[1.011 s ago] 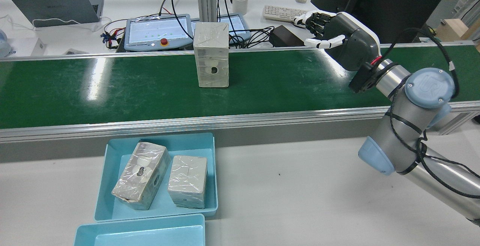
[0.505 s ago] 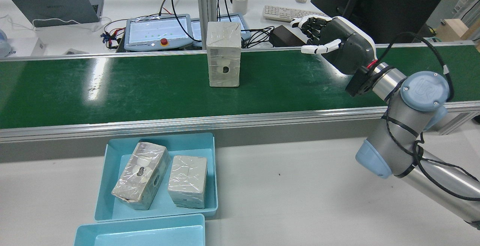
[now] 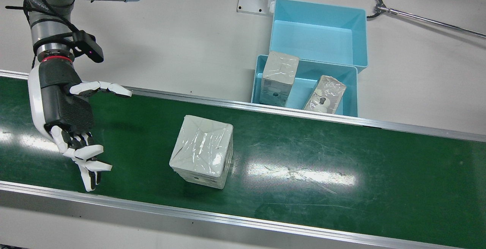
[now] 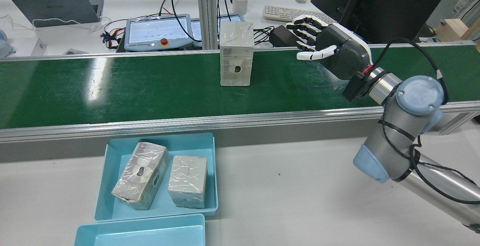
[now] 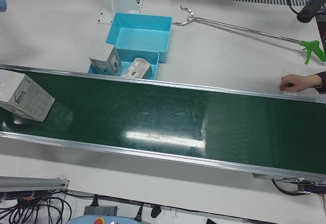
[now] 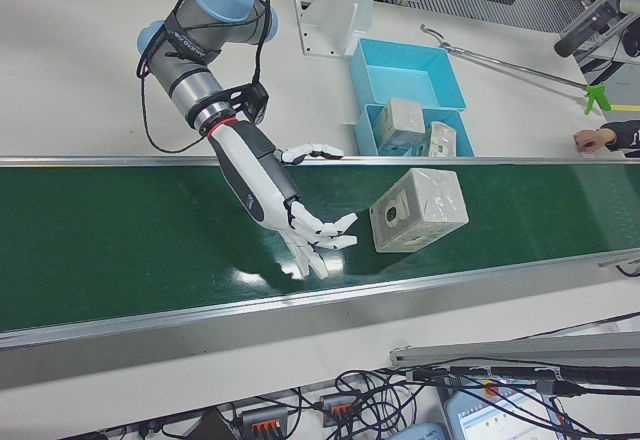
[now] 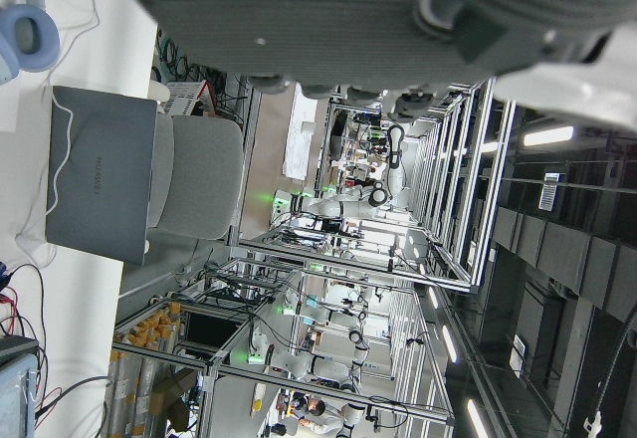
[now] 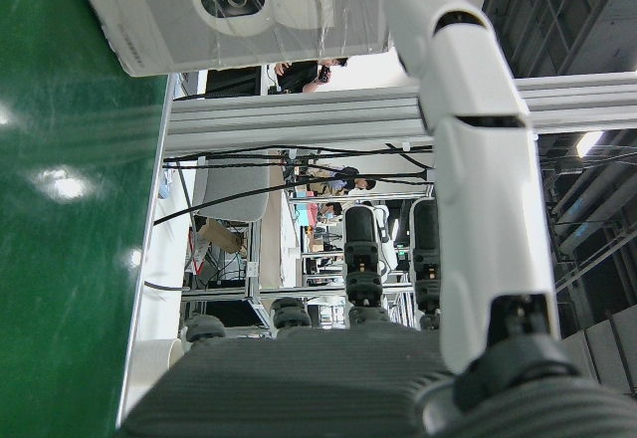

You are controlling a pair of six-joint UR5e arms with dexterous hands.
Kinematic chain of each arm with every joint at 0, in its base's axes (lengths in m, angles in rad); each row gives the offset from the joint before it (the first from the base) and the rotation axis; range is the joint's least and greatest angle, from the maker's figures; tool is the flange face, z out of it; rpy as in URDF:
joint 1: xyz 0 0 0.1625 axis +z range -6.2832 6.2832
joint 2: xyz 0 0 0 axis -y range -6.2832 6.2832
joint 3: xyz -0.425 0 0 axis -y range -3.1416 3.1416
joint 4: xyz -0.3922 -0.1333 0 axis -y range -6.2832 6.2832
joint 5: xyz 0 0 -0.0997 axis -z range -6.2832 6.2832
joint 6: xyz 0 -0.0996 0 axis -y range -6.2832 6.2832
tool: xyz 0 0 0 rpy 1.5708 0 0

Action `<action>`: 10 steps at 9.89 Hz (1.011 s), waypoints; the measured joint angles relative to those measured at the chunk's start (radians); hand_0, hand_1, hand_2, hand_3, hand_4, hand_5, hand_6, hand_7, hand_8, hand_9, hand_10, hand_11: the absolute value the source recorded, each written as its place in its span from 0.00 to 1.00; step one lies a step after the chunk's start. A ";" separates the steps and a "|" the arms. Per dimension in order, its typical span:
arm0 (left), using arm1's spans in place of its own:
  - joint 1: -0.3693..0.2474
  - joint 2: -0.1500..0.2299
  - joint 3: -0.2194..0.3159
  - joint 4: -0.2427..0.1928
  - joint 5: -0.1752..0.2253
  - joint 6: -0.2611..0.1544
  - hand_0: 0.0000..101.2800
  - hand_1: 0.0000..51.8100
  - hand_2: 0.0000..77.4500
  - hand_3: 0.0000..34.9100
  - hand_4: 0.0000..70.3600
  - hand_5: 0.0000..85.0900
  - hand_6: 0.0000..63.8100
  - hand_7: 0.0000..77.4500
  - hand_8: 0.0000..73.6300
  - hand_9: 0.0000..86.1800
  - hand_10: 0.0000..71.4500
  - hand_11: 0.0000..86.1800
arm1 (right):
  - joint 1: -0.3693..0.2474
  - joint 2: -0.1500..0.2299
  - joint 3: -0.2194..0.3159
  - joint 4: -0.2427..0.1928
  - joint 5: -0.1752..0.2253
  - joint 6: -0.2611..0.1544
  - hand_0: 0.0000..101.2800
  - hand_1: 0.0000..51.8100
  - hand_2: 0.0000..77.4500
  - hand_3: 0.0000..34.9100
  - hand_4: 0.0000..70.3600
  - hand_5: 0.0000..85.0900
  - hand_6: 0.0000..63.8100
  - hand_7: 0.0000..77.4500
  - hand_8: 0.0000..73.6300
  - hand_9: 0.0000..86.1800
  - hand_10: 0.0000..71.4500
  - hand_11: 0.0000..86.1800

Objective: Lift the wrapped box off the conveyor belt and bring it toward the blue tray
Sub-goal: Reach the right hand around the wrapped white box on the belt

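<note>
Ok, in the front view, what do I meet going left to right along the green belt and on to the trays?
Right hand, open over the conveyor belt → wrapped box standing on the belt, untouched → blue tray just beyond the belt's far rail, holding two wrapped boxes, upright one then tilted one.

White counter below; in the rear view, white desk beyond the belt's far edge: open grey laptop, white mug, keyboard, black monitor. Ceiling-light glare.
</note>
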State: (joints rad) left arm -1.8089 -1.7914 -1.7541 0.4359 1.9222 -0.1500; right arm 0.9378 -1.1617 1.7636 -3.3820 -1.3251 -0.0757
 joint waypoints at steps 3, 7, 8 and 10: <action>0.000 0.000 0.000 0.000 0.000 0.000 0.00 0.00 0.01 0.00 0.00 0.01 0.01 0.00 0.00 0.00 0.01 0.00 | -0.017 0.003 -0.005 -0.001 0.001 -0.008 0.50 0.38 0.28 0.73 0.12 0.46 0.04 0.33 0.00 0.08 0.00 0.02; 0.000 0.000 0.000 0.000 0.000 0.000 0.00 0.00 0.01 0.00 0.00 0.01 0.00 0.00 0.00 0.00 0.00 0.00 | -0.013 0.042 -0.032 -0.025 0.001 -0.019 0.50 0.38 0.29 0.73 0.12 0.47 0.04 0.34 0.00 0.08 0.00 0.02; 0.000 0.000 0.000 0.000 0.000 0.000 0.00 0.00 0.01 0.00 0.00 0.01 0.01 0.00 0.00 0.00 0.01 0.00 | -0.010 0.046 -0.039 -0.028 0.002 -0.019 0.50 0.38 0.29 0.73 0.12 0.47 0.04 0.34 0.00 0.08 0.00 0.02; 0.000 0.000 0.000 0.000 0.000 0.000 0.00 0.00 0.01 0.00 0.00 0.01 0.01 0.00 0.00 0.00 0.00 0.00 | -0.003 0.049 -0.049 -0.032 0.002 -0.017 0.50 0.38 0.29 0.66 0.12 0.47 0.04 0.34 0.00 0.06 0.00 0.02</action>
State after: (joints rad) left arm -1.8089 -1.7914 -1.7541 0.4359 1.9223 -0.1500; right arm 0.9344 -1.1130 1.7145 -3.4140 -1.3227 -0.0931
